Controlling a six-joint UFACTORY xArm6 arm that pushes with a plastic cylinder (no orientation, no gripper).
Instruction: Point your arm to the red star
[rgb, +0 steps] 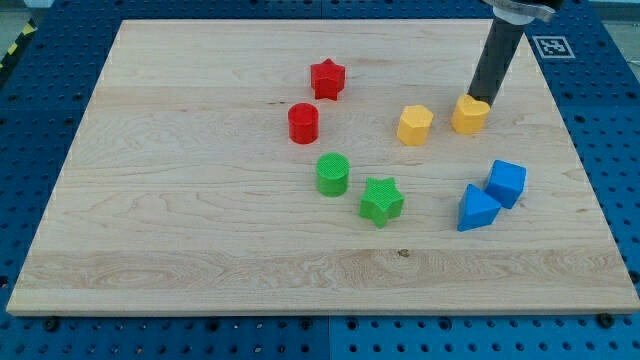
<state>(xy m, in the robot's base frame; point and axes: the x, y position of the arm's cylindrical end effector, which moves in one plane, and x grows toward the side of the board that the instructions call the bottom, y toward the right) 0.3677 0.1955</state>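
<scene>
Eight blocks on your counter (200, 250).
Your tip (480, 98) touches a yellow block (470, 114), well right of the red star (327, 79); you have no fingers to report.

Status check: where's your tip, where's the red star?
My tip at right yellow block. Red star off to view's left, untouched. Straight path looks clear.

One camera looks down at a slant from the near side, showing almost the whole table (200, 250).
</scene>
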